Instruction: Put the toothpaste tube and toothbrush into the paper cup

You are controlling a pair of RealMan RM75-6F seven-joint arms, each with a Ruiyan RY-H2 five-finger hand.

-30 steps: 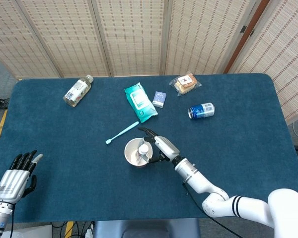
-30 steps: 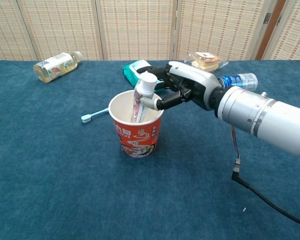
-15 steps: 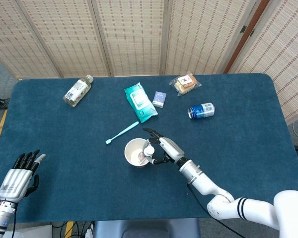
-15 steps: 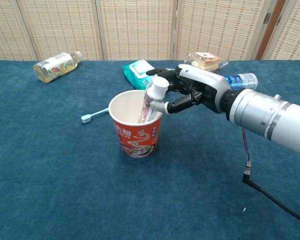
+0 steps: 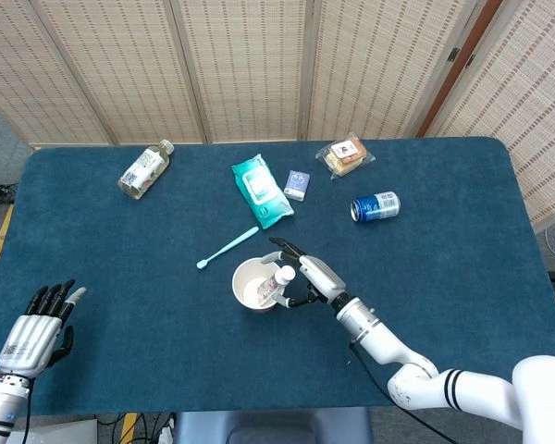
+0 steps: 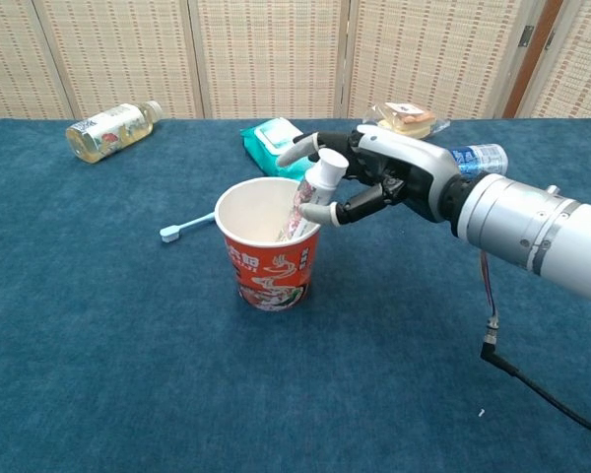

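Chest view shows the right hand [image 6: 374, 182] just beside the cup [image 6: 268, 248], on its far right side, fingers opened around the cap end of the tube [image 6: 307, 200]. The tube stands tilted in the cup, tail down inside and white cap up over the rim, leaning toward the hand; I judge the grip is eased so the tube settles against the wall rather than tipping out. The hand is letting go of the tube near its top, one finger under the cap and another arched over it, though how firm the contact is I cannot tell

The head view agrees: the tube [image 5: 279, 282] sits at the cup's [image 5: 252, 280] right edge with the hand [image 5: 310, 277] touching it from the right

The toothbrush [image 5: 228, 248] lies flat on the table [image 5: 120, 268], just up and left of the cup, apart from it and from both hands, head toward the left. It is not yet picked up, so about half the task looks done. It lies on the side of the cup away from the right hand

The left hand [image 5: 32, 326] hangs at the near left corner, well apart from everything, fingers spread and holding nothing
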